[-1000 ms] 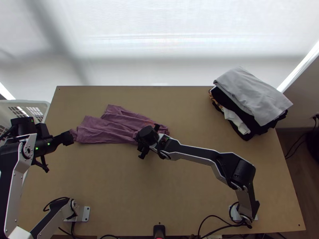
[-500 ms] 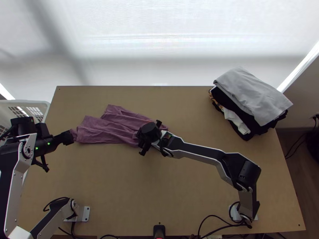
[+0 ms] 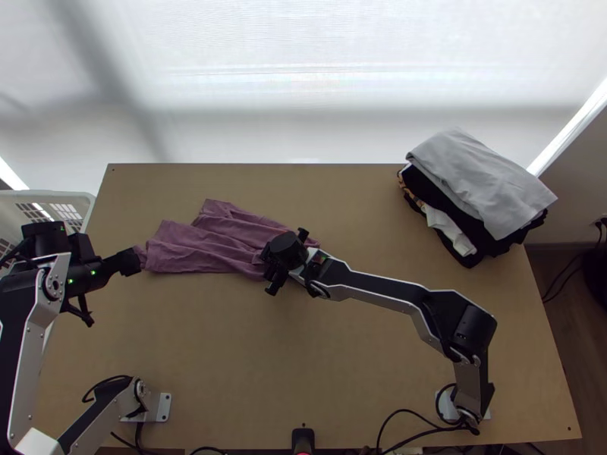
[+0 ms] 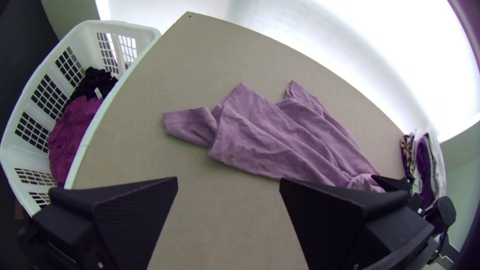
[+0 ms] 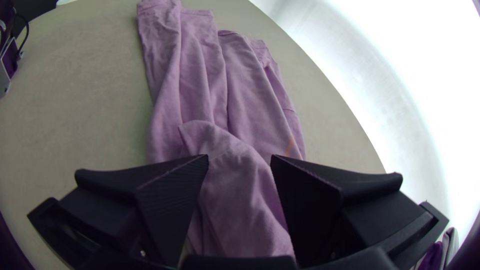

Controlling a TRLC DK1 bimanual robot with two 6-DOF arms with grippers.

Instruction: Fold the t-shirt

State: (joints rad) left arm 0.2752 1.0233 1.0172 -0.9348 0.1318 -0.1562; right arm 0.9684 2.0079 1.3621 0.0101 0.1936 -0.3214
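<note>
Top view: A mauve t-shirt [image 3: 205, 246] lies rumpled and lengthwise at ten o'clock from the middle of a wooden table [image 3: 326, 379]. The right gripper [image 3: 287, 262] sits over the shirt's end nearest the table's middle; the left gripper [image 3: 110, 292] is at nine o'clock, near the other end. A white basket [image 3: 45, 192] stands beside the table's edge, between nine and ten o'clock, while a pile of folded clothes [image 3: 478, 182], pale grey on top and black beneath, rests at two o'clock.

Left wrist view: The basket, its walls pierced with lattice openings, holds a maroon garment [image 4: 75, 130] touching a black cloth [image 4: 95, 82] with a small white tag [image 4: 98, 93], both close to the table-side wall. The left gripper's jaws stand wide apart, released, with bare tabletop between them and the t-shirt's sleeve [image 4: 187, 122] beyond.

Right wrist view: The right gripper's jaws are parted, unclenched, a raised fold [image 5: 230, 165] of the mauve t-shirt lying between them.
</note>
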